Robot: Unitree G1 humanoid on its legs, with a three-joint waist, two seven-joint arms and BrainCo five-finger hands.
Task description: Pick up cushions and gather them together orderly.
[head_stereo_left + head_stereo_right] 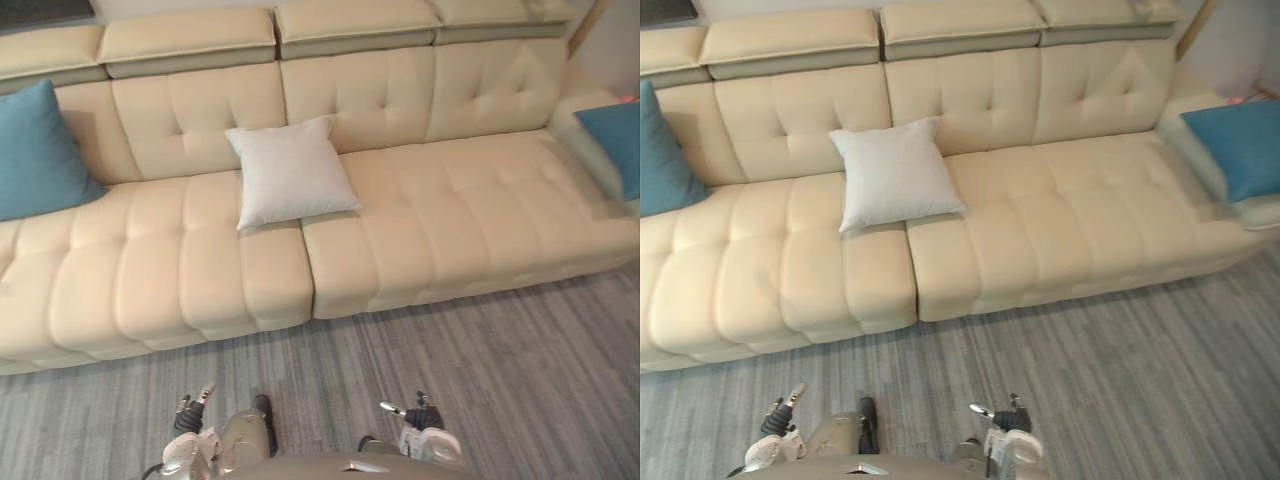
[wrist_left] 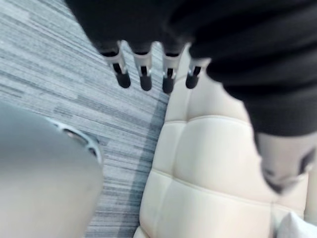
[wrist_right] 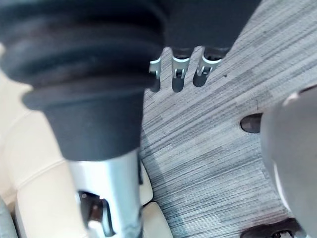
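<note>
Silver dark-tipped fingers are hanging straight and relaxed from your left hand [image 2: 144,72], and it is gripping nothing. Your right hand [image 3: 178,74] is hanging just as loosely, fingers slack and empty. Both hands are hovering low over the grey striped carpet [image 1: 520,370], one at each side of you.

Just ahead of the hands, the cream tufted leather sofa [image 1: 450,210] is stretching across your whole front. Beyond the gap between your hands, a little nearer the left one, the white square fabric cushion [image 1: 290,172] is leaning against the backrest, sitting over the seam between two seat sections. Far out past your left hand, a teal fabric cushion [image 1: 35,150] is propping against the sofa's end. Far out past your right hand, a second teal cushion [image 1: 612,140] is resting at the opposite end. All three cushions are lying well apart.
</note>
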